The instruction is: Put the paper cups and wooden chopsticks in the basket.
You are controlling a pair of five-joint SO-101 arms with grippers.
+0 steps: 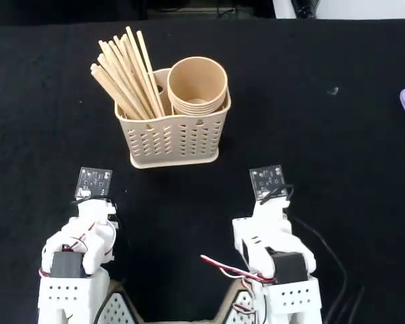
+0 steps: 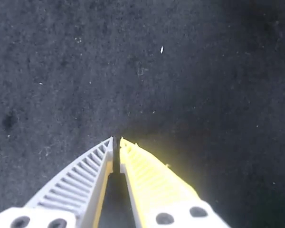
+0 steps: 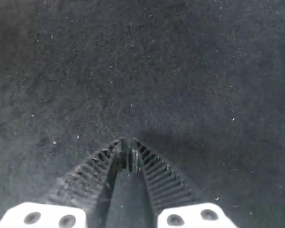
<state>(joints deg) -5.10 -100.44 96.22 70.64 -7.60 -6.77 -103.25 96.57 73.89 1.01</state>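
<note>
— Where are the paper cups [image 1: 197,84] and wooden chopsticks [image 1: 125,74] sitting?
— Both are standing in the basket [image 1: 175,142] on the bench [image 1: 310,121], side by side.
— And the grippers?
— The left gripper [image 2: 116,142] and right gripper [image 3: 128,145] are hovering over the bench, each with its fingertips pressed together.

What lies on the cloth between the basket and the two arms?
Nothing: in the high view, the black cloth between basket and arms is bare.

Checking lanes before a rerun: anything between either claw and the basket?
Nothing visible: bare black cloth between the left claw, the right claw and the basket, which holds the paper cups and wooden chopsticks.
</note>
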